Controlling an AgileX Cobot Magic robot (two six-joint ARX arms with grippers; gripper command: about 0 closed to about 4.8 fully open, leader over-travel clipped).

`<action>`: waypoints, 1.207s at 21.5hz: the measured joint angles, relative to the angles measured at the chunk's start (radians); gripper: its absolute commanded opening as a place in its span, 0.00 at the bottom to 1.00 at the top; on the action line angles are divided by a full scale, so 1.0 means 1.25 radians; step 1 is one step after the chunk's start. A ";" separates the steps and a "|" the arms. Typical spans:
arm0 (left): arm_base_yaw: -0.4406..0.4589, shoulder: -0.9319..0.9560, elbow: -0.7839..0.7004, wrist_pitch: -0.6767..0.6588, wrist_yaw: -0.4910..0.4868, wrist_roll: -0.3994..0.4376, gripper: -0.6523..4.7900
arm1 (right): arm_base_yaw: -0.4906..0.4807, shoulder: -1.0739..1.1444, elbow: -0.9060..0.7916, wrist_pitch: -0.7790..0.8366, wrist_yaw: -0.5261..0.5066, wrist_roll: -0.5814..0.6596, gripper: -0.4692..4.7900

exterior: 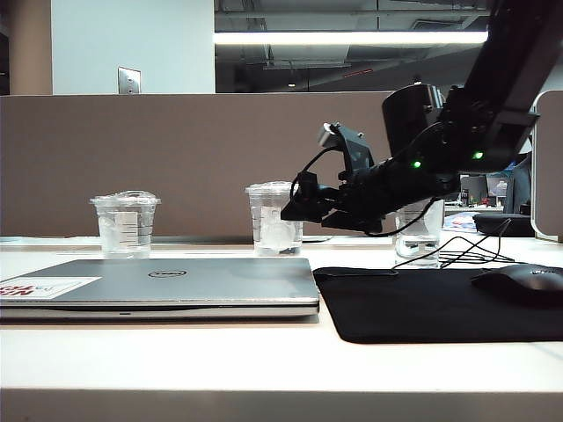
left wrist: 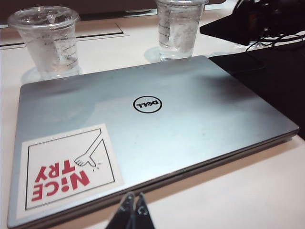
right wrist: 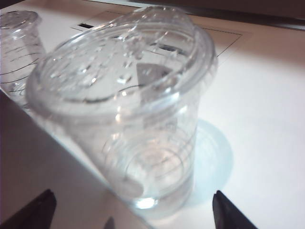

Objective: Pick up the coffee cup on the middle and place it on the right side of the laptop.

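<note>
The coffee cup (exterior: 269,221), clear with a flat lid, stands on the table behind the far right corner of the closed silver laptop (exterior: 176,283). My right gripper (exterior: 293,209) reaches in from the right and hangs right beside this cup. In the right wrist view the coffee cup (right wrist: 138,119) fills the frame just ahead of the right gripper (right wrist: 131,215), whose fingers stand wide apart and empty. My left gripper (left wrist: 133,211) is shut on nothing, low over the table at the laptop's (left wrist: 143,129) near edge, by the red-lettered sticker (left wrist: 66,169).
A dome-lidded cup (exterior: 125,224) stands at the far left and a taller clear cup (exterior: 422,233) behind my right arm. A black mouse pad (exterior: 413,308) with a mouse (exterior: 521,283) lies right of the laptop. Cables (exterior: 457,255) trail near it.
</note>
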 measured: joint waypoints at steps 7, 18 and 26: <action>0.000 -0.002 0.000 0.027 0.000 0.000 0.11 | 0.002 0.078 0.097 -0.024 -0.016 -0.007 1.00; 0.000 -0.002 0.000 0.027 0.000 0.000 0.11 | 0.035 0.145 0.156 -0.057 -0.024 -0.024 1.00; 0.000 -0.002 0.000 0.027 0.000 0.000 0.11 | 0.037 0.155 0.179 -0.031 -0.006 -0.023 1.00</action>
